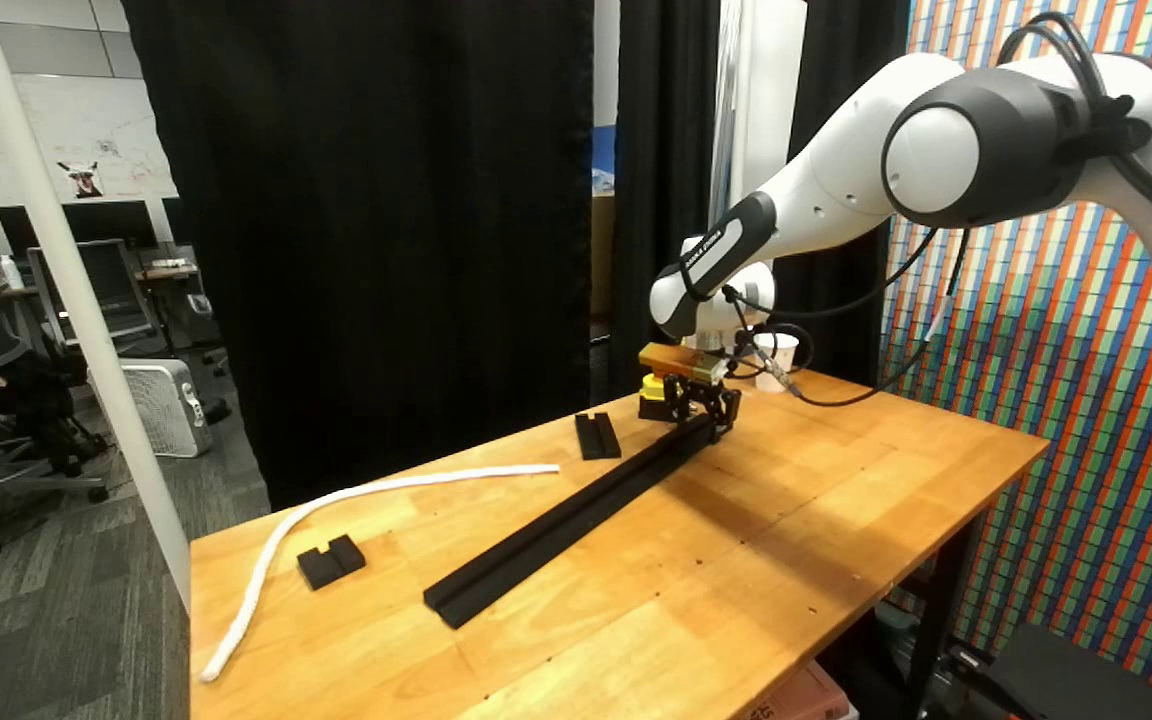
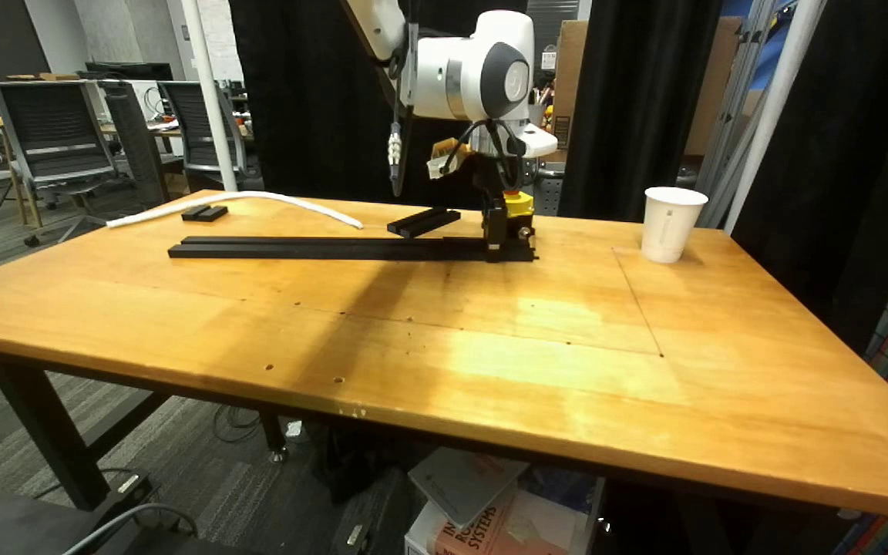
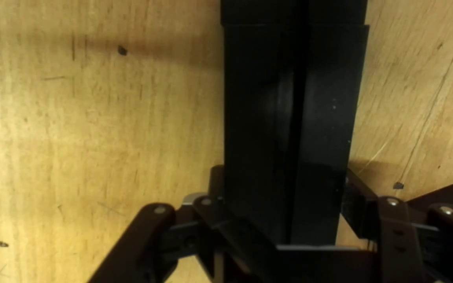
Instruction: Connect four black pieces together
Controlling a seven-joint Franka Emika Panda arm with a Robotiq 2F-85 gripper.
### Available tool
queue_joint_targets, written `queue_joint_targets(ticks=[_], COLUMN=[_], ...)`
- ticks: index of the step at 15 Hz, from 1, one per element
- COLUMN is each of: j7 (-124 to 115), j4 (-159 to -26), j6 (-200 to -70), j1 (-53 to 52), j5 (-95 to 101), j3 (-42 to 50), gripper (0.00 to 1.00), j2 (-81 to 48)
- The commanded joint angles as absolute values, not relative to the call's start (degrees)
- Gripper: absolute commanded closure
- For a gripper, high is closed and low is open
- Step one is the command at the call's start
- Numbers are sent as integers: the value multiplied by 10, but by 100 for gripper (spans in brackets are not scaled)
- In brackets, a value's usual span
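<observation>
A long flat black strip made of black pieces lies across the table, its grooved top facing up. At its end nearer the robot base, my gripper is shut on a black piece, one finger against either side. In the wrist view this held piece meets another black piece at a thin seam, nearly in line, with a slight sideways offset at the edges. Other joints along the strip are too dark to make out, so the pieces cannot be told apart there.
Two smaller black blocks, a grooved block and a notched block, sit behind the strip. A white cable curves along the back. Close behind the gripper stands a yellow button box. A white cup is farther along the table.
</observation>
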State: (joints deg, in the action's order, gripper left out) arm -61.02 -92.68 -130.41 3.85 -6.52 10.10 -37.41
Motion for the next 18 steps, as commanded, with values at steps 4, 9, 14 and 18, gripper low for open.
queue_joint_targets(ticks=[4,9,14,18], j7=[-620,-637,-663,-679], j4=[-968,-976,-986,-989], j6=[-1322,-1320,-1318,-1313], j1=[35,29,23,19], j5=[-75,-67,-56,-43], j3=[101,108,118,123], gripper=[55,55,55,55], j2=[-360,-357,-353,-352])
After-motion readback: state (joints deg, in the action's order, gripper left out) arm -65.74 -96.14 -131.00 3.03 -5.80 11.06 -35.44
